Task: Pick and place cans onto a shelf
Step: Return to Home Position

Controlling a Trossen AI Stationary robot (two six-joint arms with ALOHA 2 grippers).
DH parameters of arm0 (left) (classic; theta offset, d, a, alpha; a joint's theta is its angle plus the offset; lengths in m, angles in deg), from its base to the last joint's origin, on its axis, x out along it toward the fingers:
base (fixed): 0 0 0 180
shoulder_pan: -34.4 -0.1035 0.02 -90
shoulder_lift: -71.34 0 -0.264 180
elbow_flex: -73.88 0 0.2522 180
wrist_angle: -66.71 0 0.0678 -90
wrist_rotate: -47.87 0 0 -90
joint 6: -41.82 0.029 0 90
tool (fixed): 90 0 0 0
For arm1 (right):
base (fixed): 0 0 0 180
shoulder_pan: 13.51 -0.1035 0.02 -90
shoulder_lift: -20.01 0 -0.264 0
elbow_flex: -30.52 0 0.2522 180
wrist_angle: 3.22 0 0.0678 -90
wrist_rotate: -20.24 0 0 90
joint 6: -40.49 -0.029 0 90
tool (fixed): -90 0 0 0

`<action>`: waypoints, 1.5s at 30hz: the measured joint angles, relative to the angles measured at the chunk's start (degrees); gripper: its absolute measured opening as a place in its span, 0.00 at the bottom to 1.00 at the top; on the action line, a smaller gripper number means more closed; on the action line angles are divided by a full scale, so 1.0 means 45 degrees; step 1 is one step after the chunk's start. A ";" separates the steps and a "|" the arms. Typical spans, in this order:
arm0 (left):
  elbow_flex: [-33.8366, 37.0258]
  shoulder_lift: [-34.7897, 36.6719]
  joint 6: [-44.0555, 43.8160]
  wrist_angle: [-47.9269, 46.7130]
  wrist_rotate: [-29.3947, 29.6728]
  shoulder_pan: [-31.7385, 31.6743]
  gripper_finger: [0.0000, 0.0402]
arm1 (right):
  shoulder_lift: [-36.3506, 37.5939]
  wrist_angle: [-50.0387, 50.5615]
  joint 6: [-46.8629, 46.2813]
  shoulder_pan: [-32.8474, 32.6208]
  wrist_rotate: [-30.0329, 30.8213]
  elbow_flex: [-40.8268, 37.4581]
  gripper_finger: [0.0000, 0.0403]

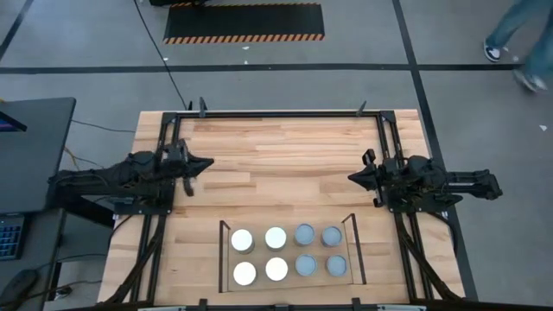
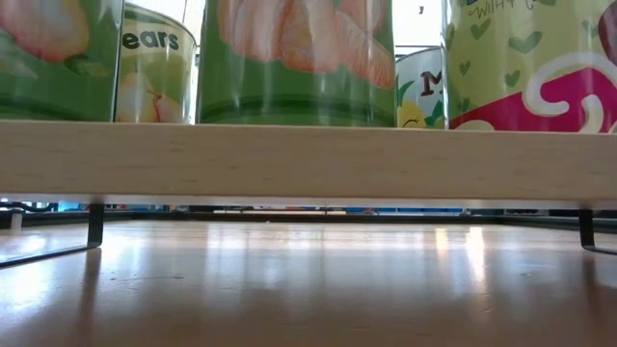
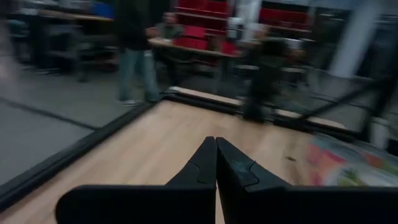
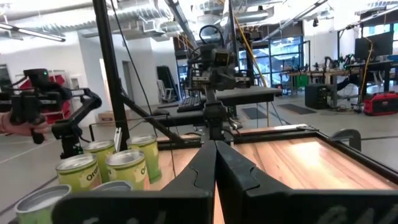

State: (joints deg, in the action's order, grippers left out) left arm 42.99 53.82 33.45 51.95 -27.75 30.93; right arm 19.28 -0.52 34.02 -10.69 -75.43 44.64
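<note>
Several cans (image 1: 289, 252) with white or grey-blue round tops stand in two rows on the shelf (image 1: 223, 256), a light-wood bay edged by thin black rods near the table's near edge. The low view shows their fruit-printed sides (image 2: 294, 60) resting by their bottoms on the shelf board (image 2: 308, 159). My left gripper (image 1: 207, 163) hovers shut over the table's left part, well apart from the cans. My right gripper (image 1: 352, 177) hovers shut over the right part, pointing at the left one. Shut fingertips show in both wrist views, left (image 3: 216, 144) and right (image 4: 216, 147), with nothing between them.
A black table-wide frame (image 1: 285, 112) runs around the wooden top. The bare wood between the two grippers (image 1: 276, 168) is free. A dark desk (image 1: 30, 147) stands left of the table. A person walks past at the far right (image 1: 518, 43); another stands beyond the table (image 3: 137, 56).
</note>
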 joint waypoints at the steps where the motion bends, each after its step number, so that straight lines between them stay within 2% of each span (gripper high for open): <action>1: 0.0000 0.0528 0.0004 -0.0509 -0.0452 0.0000 0.01 | 0.0000 -0.0001 0.0002 0.0000 0.0000 0.0000 0.03; 3: 0.0000 0.1475 0.0076 -0.1397 -0.1615 0.0000 0.01 | 0.0000 0.0001 0.0004 -0.0001 0.0000 0.0000 0.03; 5: 0.0000 0.2302 0.0137 -0.2012 -0.2168 0.0010 0.01 | 0.0000 0.0001 0.0004 -0.0002 0.0000 0.0000 0.03; 8: 0.0449 0.3316 0.0290 -0.1817 -0.1790 0.0000 0.01 | 0.0000 0.0001 0.0004 0.0002 0.0000 0.0000 0.03; 10: 0.1172 0.3849 0.0433 -0.0648 -0.1582 0.0000 0.01 | 0.0000 0.0001 0.0004 0.0000 0.0000 0.0000 0.03; 14: 0.3039 0.3760 0.0600 0.2063 -0.1409 -0.0025 0.01 | 0.0000 0.0001 0.0004 0.0002 0.0000 0.0000 0.03; 15: 0.3531 0.3757 0.0353 0.2303 -0.1356 -0.0039 0.01 | 0.0000 0.0001 0.0004 0.0003 0.0005 0.0000 0.03; 16: 0.3695 0.3782 0.0114 0.1638 -0.1282 -0.0044 0.01 | -0.0004 -0.0016 0.0008 -0.0002 -0.0004 0.0004 0.03; 19: 0.3691 0.3820 -0.0340 0.0840 -0.1317 -0.0049 0.01 | -0.0005 -0.0078 0.0009 0.0003 0.0008 0.0005 0.03; 26: 0.3701 0.3829 0.0686 0.0863 -0.1220 -0.0111 0.01 | -0.0003 -0.0195 0.0009 0.0003 0.0024 0.0005 0.03; 31: 0.3701 0.3840 0.1682 0.0788 -0.1833 -0.0099 0.01 | -0.0005 -0.0193 0.0009 -0.0002 0.0019 0.0005 0.03; 45: 0.3711 0.3559 0.3585 0.0813 -0.1692 -0.0126 0.01 | -0.0005 -0.0189 0.0008 -0.0002 0.0010 0.0005 0.03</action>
State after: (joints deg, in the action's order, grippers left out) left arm 59.69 69.84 49.59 55.61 -35.37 30.37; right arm 19.26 -1.37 34.05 -10.70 -75.39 44.66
